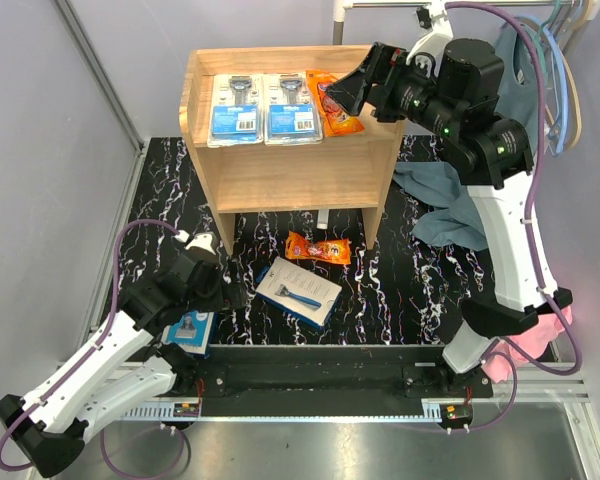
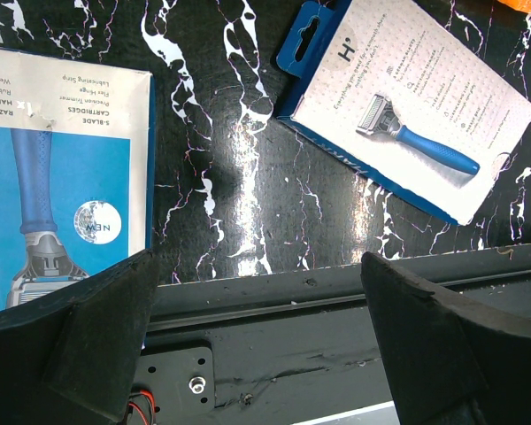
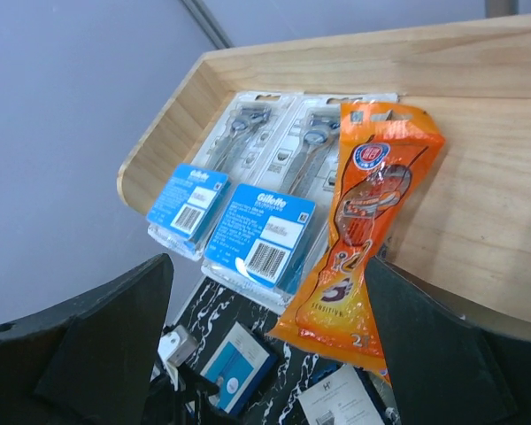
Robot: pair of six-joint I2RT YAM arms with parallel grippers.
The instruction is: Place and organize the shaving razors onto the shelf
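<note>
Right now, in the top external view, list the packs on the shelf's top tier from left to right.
The left blue-card blister pack → right blue-card blister pack → orange packet.

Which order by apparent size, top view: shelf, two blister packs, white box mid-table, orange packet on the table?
1. shelf.
2. left blister pack, right blister pack, white box: alike; packs sit nearer the camera, so unranked.
3. orange packet on the table.

Shelf top (image 1: 376, 148) right end bare; blister packs (image 1: 235, 110), orange packet (image 1: 332, 105) fill left.
</note>
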